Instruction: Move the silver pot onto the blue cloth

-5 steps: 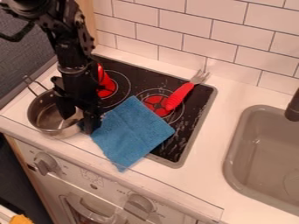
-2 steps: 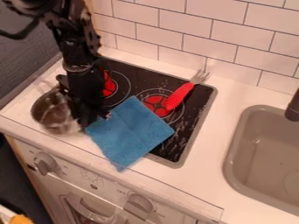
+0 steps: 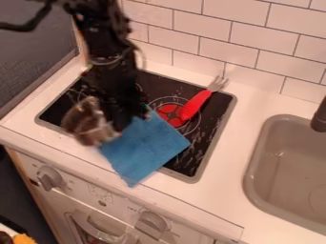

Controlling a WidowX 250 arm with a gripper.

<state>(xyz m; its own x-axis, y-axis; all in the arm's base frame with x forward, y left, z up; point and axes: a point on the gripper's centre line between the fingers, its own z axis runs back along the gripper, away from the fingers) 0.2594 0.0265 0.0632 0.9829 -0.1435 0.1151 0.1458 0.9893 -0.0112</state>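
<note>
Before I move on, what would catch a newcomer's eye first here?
Probably the bright blue cloth, lying across the front edge of the black stovetop. Next, the red-handled fork on the stovetop's right side, its tines toward the tiled wall. Then the silver pot by the black tool, at the cloth's upper left.

1 camera looks down at a slant on stove and sink.

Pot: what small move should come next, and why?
Probably carry the pot over the middle of the cloth before lowering it: it appears tilted in the end effector, mostly left of the cloth in the view.
</note>
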